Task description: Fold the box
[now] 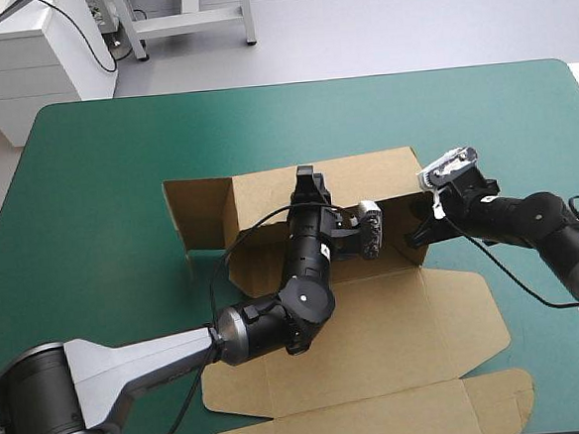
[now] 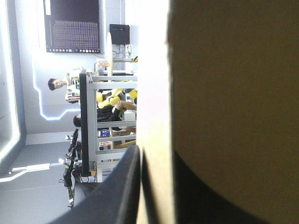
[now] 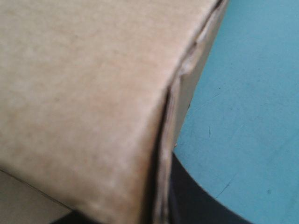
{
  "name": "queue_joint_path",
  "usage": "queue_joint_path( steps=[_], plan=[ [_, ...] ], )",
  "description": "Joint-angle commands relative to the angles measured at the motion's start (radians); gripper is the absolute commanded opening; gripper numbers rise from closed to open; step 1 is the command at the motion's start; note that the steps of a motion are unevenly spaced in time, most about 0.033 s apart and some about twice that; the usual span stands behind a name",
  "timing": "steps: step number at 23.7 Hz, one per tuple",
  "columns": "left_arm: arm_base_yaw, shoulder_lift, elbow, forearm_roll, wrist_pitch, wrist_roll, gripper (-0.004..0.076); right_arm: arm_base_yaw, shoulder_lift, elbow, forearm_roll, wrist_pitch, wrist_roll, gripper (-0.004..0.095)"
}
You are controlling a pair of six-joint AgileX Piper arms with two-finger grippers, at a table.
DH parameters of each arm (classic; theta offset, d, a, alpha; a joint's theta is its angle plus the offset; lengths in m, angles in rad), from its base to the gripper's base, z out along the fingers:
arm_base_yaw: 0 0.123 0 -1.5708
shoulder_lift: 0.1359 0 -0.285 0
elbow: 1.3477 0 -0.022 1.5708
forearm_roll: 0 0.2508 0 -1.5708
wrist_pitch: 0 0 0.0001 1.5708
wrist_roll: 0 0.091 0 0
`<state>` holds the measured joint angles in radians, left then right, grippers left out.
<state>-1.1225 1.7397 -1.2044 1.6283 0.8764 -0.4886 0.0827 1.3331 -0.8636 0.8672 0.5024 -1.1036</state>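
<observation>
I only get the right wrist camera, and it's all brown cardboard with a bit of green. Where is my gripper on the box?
Observer: From the high view, your right gripper is clamped on the right wall of the box.
Operator: What's the other arm doing?
Observer: The left gripper is on the far wall, about halfway along. The board's edge sits between its fingers.
Operator: Is the lid standing up?
Observer: No. The lid lies flat on the teal-green table cover, on the side nearest the robot.
</observation>
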Motion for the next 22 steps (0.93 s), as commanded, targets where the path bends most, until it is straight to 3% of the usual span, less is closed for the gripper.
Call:
queue_joint_path(
  steps=[1, 3, 6, 10, 16, 22],
  plan=[
    [-0.001, -0.043, -0.025, 0.035, 0.044, -0.023, 0.0276, -0.004, -0.027, -0.024, 0.006, -0.011, -0.006, 0.0003],
    [-0.001, -0.043, -0.027, 0.078, 0.044, -0.051, 0.0330, -0.004, -0.027, -0.024, 0.006, -0.032, -0.006, 0.0003],
    [-0.001, -0.043, -0.029, 0.162, 0.063, -0.154, 0.0330, -0.004, -0.025, -0.033, 0.004, -0.051, -0.006, 0.0003],
    [-0.039, -0.043, -0.060, 0.162, 0.071, -0.155, 0.0330, -0.004, -0.023, -0.081, -0.009, -0.100, 0.046, 0.0003],
    [-0.139, -0.043, -0.062, 0.162, 0.114, -0.156, 0.0330, -0.004, 0.064, -0.183, -0.096, -0.080, 0.170, 0.0003],
    [-0.211, -0.043, -0.062, 0.162, 0.141, -0.182, 0.0326, -0.004, 0.107, -0.202, -0.102, -0.089, 0.190, 0.0003]
  ],
)
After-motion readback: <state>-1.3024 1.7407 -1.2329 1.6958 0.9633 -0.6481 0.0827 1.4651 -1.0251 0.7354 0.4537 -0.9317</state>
